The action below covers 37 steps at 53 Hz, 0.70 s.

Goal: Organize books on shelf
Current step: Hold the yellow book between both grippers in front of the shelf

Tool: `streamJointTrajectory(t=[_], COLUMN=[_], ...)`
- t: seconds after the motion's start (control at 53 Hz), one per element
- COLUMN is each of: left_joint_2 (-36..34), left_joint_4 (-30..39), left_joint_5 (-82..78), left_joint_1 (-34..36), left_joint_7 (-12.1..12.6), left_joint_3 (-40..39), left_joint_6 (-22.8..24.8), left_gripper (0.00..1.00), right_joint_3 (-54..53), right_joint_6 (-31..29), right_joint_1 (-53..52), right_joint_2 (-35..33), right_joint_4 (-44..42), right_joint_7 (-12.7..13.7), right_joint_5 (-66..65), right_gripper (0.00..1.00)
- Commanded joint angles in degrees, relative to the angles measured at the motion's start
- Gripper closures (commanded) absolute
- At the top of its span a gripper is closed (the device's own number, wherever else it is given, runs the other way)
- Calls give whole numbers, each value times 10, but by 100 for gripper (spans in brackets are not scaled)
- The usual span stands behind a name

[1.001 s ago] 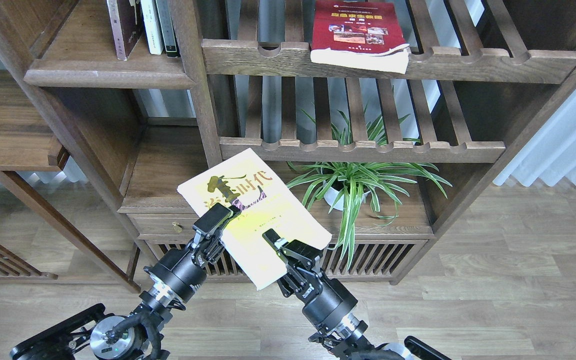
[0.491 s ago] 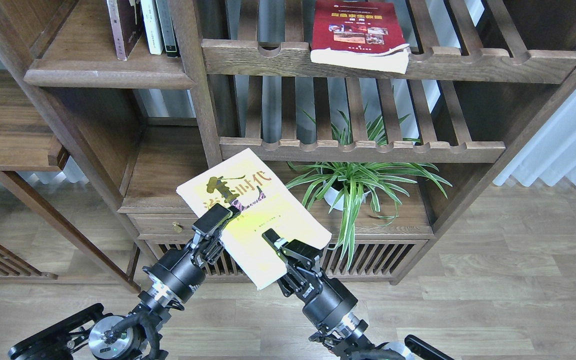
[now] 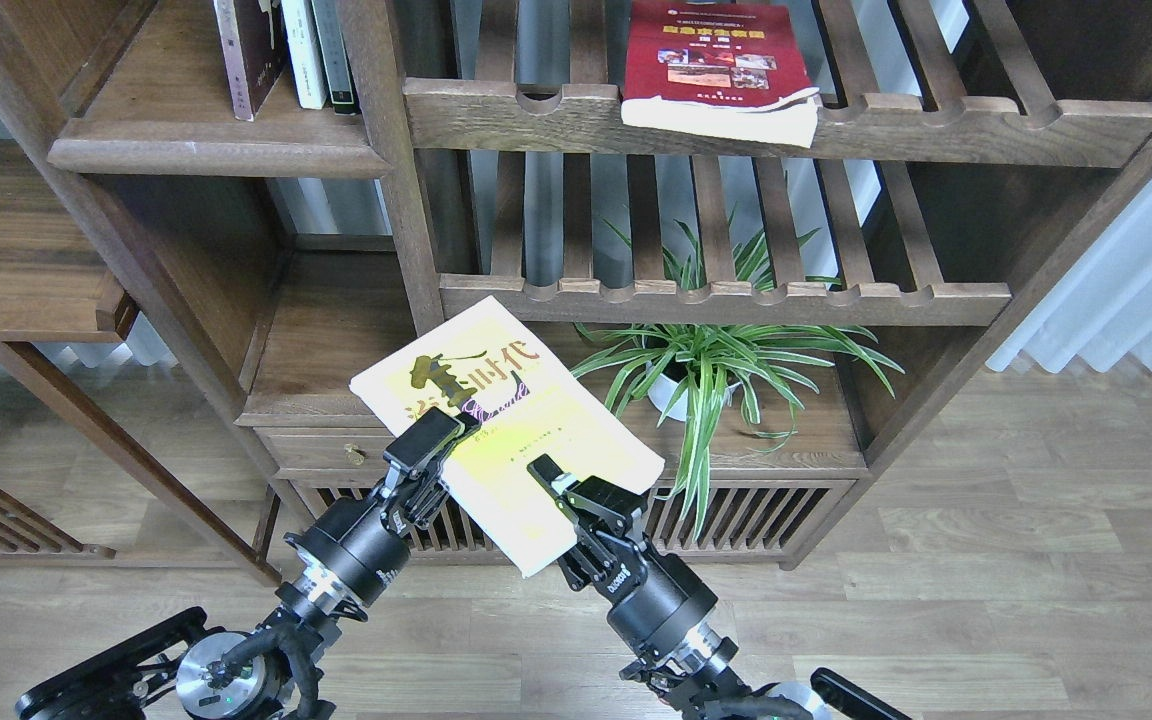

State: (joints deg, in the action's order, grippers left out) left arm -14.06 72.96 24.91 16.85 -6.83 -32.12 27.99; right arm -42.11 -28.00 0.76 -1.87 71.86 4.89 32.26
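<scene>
Barely shifting since a moment ago, the yellow-green book [image 3: 506, 425] is tilting slightly leftward in mid-air, both grippers clamping its near edges: left gripper [image 3: 428, 450], right gripper [image 3: 558, 490]. Beyond, the shelf [image 3: 221, 155] is waiting. With only edge grips, it risks slipping or striking the post [image 3: 396, 180].
</scene>
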Motion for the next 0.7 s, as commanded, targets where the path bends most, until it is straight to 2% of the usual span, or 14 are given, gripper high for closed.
streamJointTrajectory(t=[0.0,0.151,0.208,0.227,0.245,0.264,0.453,0.529,0.68], left_joint_2=[0,0,1,0,0,0,0,0,0], left_joint_4=[0,0,-1,0,-1,-1,-1,-1,-1], left_joint_5=[-4,-6,-6,-6,-6,-6,-6,-6,-6], left_joint_1=[-2,-2,-2,-2,-2,-2,-2,-2,-2], left_joint_7=[0,0,0,0,0,0,0,0,0], left_joint_3=[0,-2,-2,-2,-2,-2,-2,-2,-2], left_joint_6=[0,0,0,0,0,0,0,0,0], left_gripper=[94,94,94,94,94,94,94,94,94], right_joint_3=[1,2,2,3,4,4,4,4,4], right_joint_6=[0,0,0,0,0,0,0,0,0], right_joint_1=[2,-1,-1,-1,-2,-2,-3,-3,-2], right_joint_2=[5,12,13,13,12,12,2,-1,-1], right_joint_4=[-1,-2,-2,-2,-2,-2,-2,-2,-1], right_joint_7=[-1,-2,-2,-2,-1,-1,-1,-1,-1], right_joint_5=[3,3,3,2,-1,-2,-2,-2,-2], right_gripper=[96,95,90,85,70,66,45,41,43])
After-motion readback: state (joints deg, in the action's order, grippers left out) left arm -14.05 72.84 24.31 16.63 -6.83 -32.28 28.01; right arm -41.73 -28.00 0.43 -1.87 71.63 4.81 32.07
